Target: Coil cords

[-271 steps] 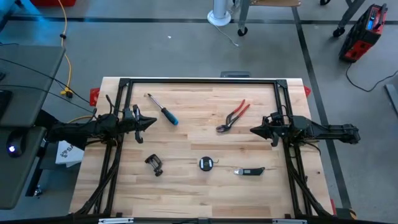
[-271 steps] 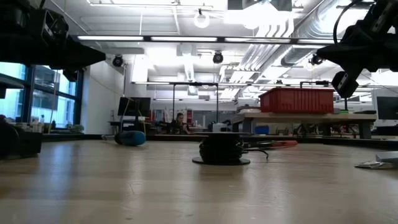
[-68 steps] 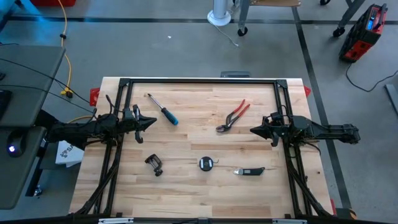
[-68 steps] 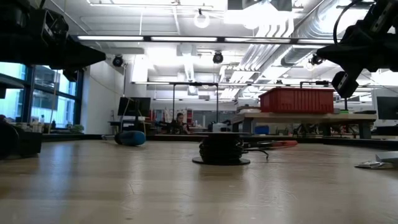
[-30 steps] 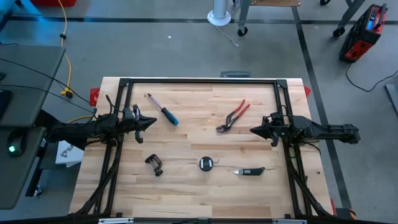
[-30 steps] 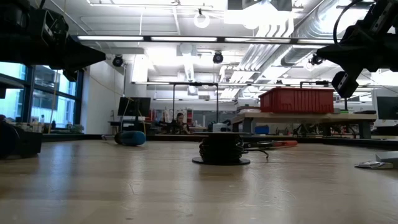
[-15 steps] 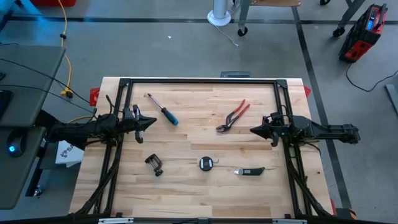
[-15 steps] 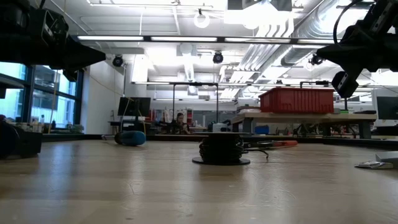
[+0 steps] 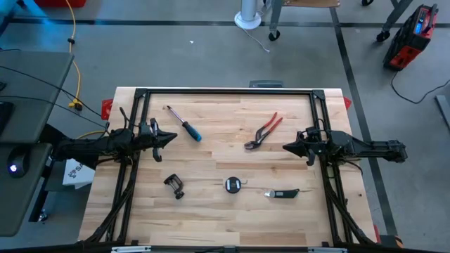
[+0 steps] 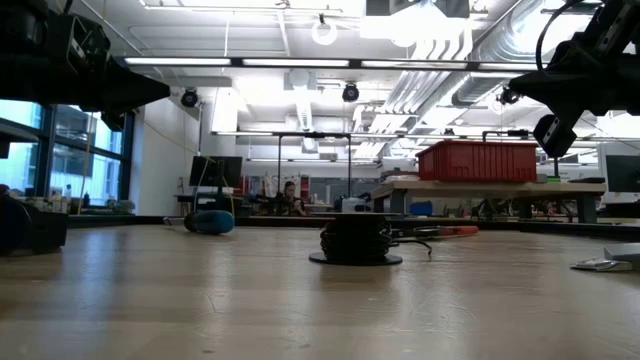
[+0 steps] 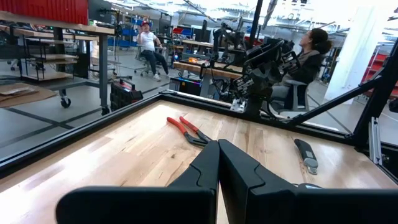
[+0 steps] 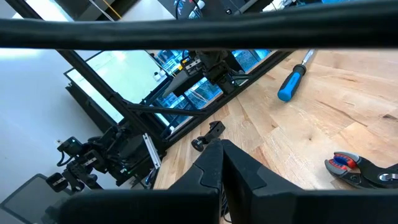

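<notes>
The small round black reel (image 9: 233,185) sits flat on the table near the front middle; it also shows in the low view (image 10: 355,241). A hair-thin dark cord (image 9: 254,188) runs from it toward the table's right. My left gripper (image 9: 173,138) hovers shut and empty at the table's left side; its own view shows the fingertips together (image 11: 218,144). My right gripper (image 9: 285,147) hovers shut and empty at the right side; its fingertips also meet (image 12: 221,144). Both are well clear of the reel.
A blue-handled screwdriver (image 9: 184,124) lies at the far left, red pliers (image 9: 264,131) at the far right, a small black clamp (image 9: 174,185) at the near left, a black folding knife (image 9: 283,193) right of the reel. A black frame (image 9: 228,92) borders the table.
</notes>
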